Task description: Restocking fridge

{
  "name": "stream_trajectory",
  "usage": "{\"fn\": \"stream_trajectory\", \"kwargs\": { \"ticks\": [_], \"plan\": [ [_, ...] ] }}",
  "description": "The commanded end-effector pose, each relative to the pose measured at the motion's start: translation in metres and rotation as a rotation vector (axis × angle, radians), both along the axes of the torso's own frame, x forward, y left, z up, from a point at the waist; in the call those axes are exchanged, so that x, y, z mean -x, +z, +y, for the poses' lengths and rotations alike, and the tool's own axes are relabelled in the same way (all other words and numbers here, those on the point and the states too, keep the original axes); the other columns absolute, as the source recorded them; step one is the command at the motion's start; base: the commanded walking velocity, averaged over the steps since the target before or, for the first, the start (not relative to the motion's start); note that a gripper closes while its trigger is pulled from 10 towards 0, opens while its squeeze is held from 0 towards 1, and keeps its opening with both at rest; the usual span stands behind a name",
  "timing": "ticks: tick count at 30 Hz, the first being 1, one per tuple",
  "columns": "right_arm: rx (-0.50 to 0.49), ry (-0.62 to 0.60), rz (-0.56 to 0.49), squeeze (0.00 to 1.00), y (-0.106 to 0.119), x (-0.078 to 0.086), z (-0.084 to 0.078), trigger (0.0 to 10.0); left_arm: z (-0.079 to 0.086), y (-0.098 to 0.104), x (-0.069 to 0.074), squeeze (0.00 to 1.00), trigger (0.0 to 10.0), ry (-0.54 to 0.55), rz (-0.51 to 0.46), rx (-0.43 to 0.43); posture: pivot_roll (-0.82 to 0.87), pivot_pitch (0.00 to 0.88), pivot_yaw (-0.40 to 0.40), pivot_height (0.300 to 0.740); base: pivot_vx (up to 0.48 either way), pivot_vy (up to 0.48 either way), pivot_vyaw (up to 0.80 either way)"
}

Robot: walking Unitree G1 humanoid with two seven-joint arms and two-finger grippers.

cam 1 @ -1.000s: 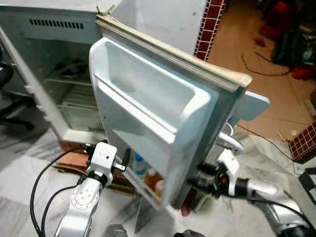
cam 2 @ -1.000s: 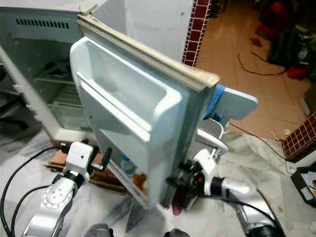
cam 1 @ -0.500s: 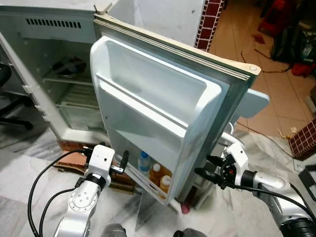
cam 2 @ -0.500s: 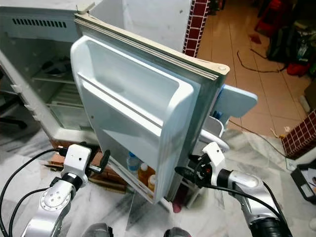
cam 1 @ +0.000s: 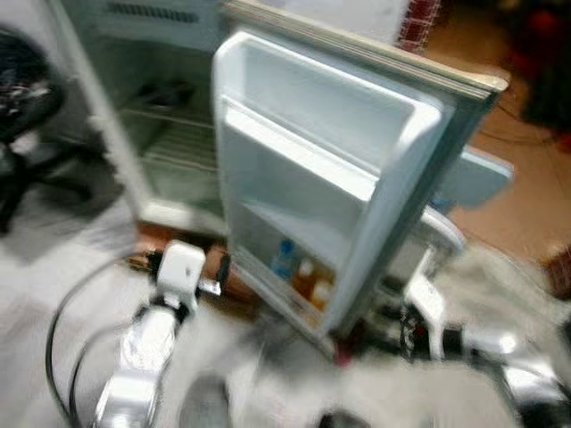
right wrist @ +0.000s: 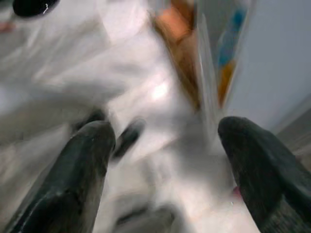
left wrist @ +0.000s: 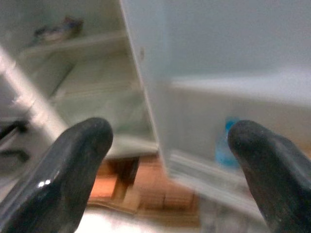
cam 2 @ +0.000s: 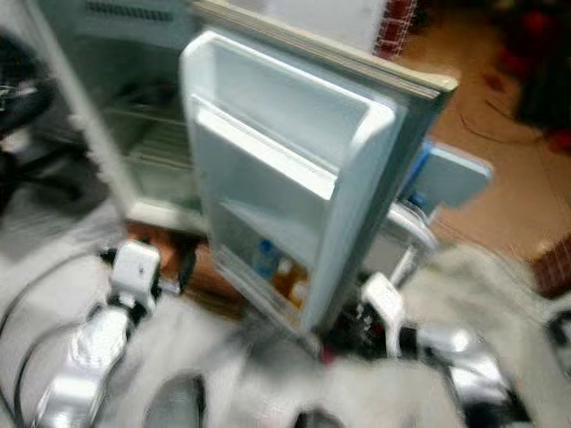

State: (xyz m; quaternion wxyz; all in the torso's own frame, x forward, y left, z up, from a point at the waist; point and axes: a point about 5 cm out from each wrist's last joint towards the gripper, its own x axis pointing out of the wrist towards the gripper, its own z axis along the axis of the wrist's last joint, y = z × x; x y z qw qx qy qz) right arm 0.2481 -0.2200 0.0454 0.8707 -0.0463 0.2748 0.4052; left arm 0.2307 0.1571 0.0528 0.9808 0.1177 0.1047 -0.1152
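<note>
Ahead, fridge door hangs open; bottles sit low.

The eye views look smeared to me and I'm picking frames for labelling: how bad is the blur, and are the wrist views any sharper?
Both eye views are motion-blurred; the fridge door is readable, the bottles in its bottom shelf are mere smudges. Left wrist view: the fingers are fairly crisp, the fridge behind soft. Right wrist view: the fingers are readable, everything beyond is streaked.
</note>
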Motion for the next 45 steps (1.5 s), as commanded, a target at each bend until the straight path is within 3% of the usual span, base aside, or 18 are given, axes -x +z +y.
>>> {"fn": "stream_trajectory", "kwargs": {
  "ticks": [1, 7, 10, 12, 16, 21, 26, 39, 45],
  "plan": [
    [0.033, -0.081, -0.047, 0.00, 0.002, -0.006, -0.008, 10.0, 0.002, 0.013, -0.009, 0.00, 10.0, 0.008, -0.052, -0.018, 0.14, 0.069, -0.022, 0.740, 0.000, 0.000, 0.00],
    [-0.033, -0.468, -0.275, 0.00, 0.020, -0.034, -0.015, 10.0, 0.019, 0.014, -0.009, 0.00, 10.0, 0.110, -0.076, -0.036, 0.14, 0.072, -0.027, 0.740, 0.000, 0.000, 0.00],
    [-0.061, -0.546, -0.337, 0.00, 0.026, -0.037, -0.009, 10.0, 0.023, 0.015, -0.011, 0.00, 10.0, 0.157, -0.092, -0.022, 0.14, 0.072, -0.024, 0.740, 0.000, 0.000, 0.00],
    [-0.148, -0.700, -0.396, 0.00, 0.033, -0.041, 0.001, 10.0, 0.029, 0.020, -0.014, 0.00, 10.0, 0.222, -0.130, 0.022, 0.13, 0.069, -0.022, 0.740, 0.000, 0.000, 0.00],
    [-0.200, -0.888, -0.466, 0.00, 0.036, -0.037, 0.013, 10.0, 0.038, 0.023, -0.019, 0.00, 10.0, 0.293, -0.140, 0.053, 0.13, 0.067, -0.017, 0.740, 0.000, 0.000, 0.00],
    [-0.197, -0.958, -0.479, 0.00, 0.034, -0.032, 0.019, 10.0, 0.038, 0.021, -0.019, 0.00, 10.0, 0.293, -0.134, 0.088, 0.12, 0.068, -0.017, 0.740, 0.000, 0.000, 0.00],
    [-0.187, -1.041, -0.500, 0.00, 0.039, -0.034, 0.013, 10.0, 0.030, 0.017, -0.016, 0.00, 10.0, 0.262, -0.121, 0.118, 0.12, 0.060, -0.022, 0.740, 0.372, 0.000, 0.00],
    [-0.206, -1.012, -0.527, 0.00, 0.047, -0.042, 0.013, 10.0, 0.026, 0.014, -0.013, 0.00, 10.0, 0.283, -0.111, 0.128, 0.11, 0.053, -0.035, 0.740, 0.469, 0.000, 0.00],
    [-0.208, -1.013, -0.545, 0.00, 0.051, -0.045, 0.012, 10.0, 0.026, 0.010, -0.011, 0.00, 10.0, 0.288, -0.090, 0.127, 0.12, 0.058, -0.034, 0.740, 0.000, 0.000, 0.00]
  ]
}}
